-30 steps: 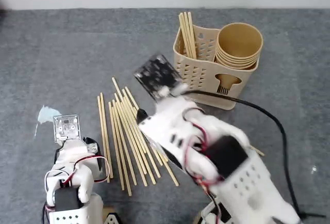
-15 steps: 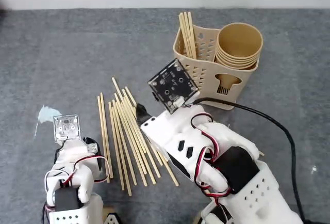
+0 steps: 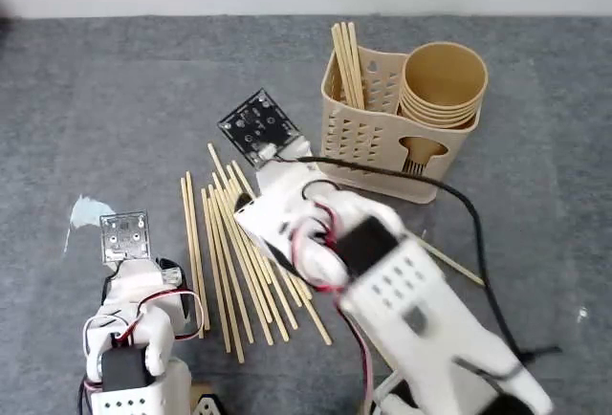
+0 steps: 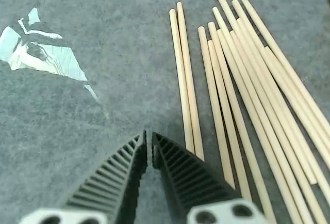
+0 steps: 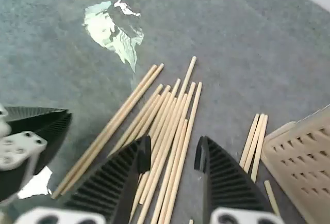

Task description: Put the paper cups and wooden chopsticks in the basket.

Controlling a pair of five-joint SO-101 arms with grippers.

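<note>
Evidently, the right gripper (image 5: 172, 149) was held empty, jaws parted, over the wooden chopsticks (image 3: 244, 243) on the table (image 3: 115, 99), likely so one could be straddled; the left gripper (image 4: 148, 140) was closed on nothing beside them; the paper cups (image 3: 445, 76) were nested in the basket (image 3: 368, 138).

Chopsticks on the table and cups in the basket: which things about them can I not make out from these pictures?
- High view: the right arm covers part of the loose chopsticks, so their count is uncertain.
- High view: the paper cups are nested, and the basket wall hides their lower parts, so their number is unclear.
- Left wrist view: several chopsticks are cut off by the picture's edge, so their full length is not visible.
</note>
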